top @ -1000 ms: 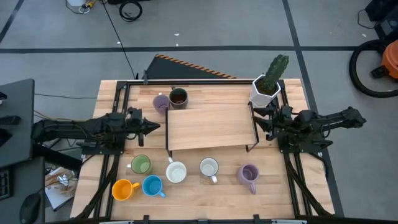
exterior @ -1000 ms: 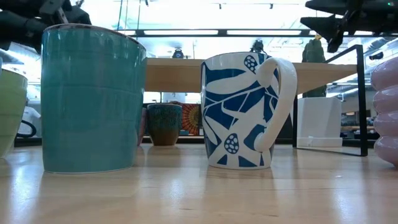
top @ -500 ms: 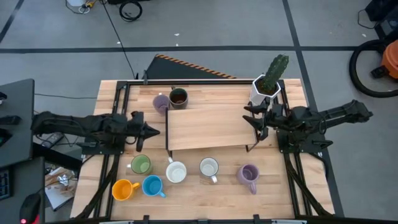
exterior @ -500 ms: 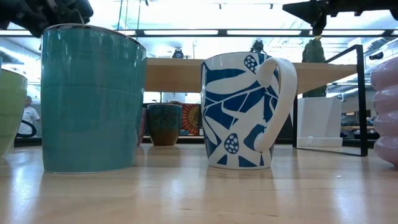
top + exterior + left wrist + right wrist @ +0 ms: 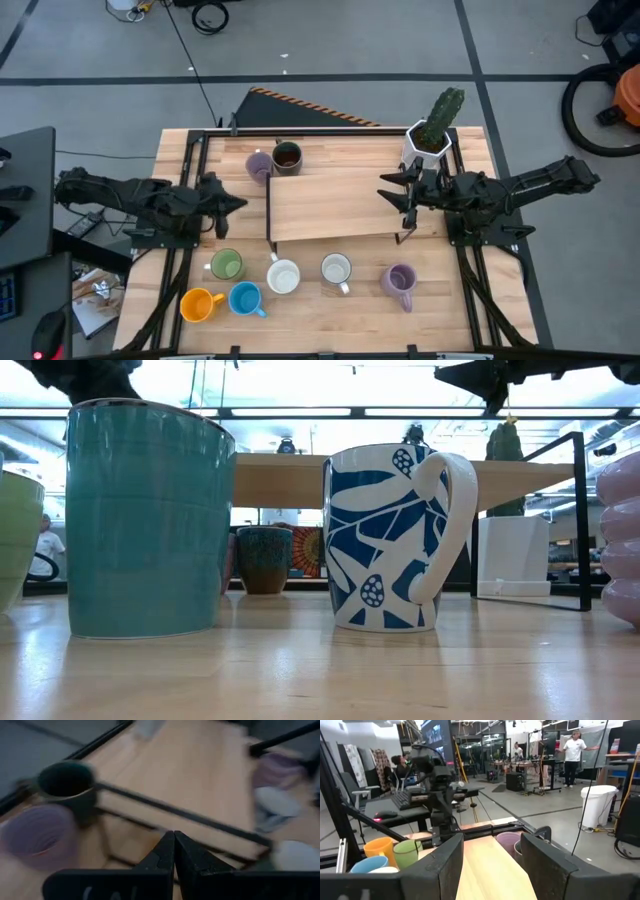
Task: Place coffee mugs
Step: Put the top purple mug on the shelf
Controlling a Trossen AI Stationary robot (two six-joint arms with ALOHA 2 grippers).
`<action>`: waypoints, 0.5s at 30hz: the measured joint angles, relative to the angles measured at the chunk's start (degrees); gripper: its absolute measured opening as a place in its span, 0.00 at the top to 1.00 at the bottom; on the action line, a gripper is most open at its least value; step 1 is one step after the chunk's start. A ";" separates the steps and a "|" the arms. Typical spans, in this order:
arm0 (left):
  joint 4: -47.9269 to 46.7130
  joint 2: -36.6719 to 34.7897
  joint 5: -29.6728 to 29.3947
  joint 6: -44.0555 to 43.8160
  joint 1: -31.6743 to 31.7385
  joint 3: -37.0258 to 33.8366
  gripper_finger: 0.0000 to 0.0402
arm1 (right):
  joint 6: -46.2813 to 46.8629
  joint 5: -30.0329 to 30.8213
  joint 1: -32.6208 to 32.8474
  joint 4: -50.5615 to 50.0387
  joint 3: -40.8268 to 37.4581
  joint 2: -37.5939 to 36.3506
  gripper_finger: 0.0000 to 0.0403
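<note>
High view: six round ceramic coffee mugs point(image 5: 283, 276) sit in front of the raised wooden shelf point(image 5: 335, 203), two behind it. Right hand point(image 5: 395, 193) hangs half-spread and empty over the shelf's edge, beside the white hexagonal cactus pot point(image 5: 424, 148), which a careless swing might topple. Left hand point(image 5: 236, 201) is clenched, empty.

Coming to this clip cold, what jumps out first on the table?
A raised wooden shelf fills the middle of the table, with six mugs lined up along the near edge, among them an orange mug and a blue mug. A potted cactus stands at the far right corner. The right pincer hangs open over the shelf's right end; the left pincer is shut, off its left side.
</note>
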 joint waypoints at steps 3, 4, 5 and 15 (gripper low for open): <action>-0.43 3.00 4.28 1.42 5.02 2.46 0.97 | 0.05 -0.02 0.00 0.05 0.00 -0.02 0.49; -0.42 4.12 6.32 2.15 6.60 2.86 0.97 | 0.23 -0.04 0.00 0.02 0.00 0.00 0.49; -0.72 5.32 7.79 3.21 8.17 3.09 0.97 | 0.41 -0.05 0.00 0.02 0.00 0.00 0.49; -15.36 16.33 20.92 13.05 25.84 13.67 0.97 | 2.33 -0.13 0.00 0.05 0.02 0.63 0.49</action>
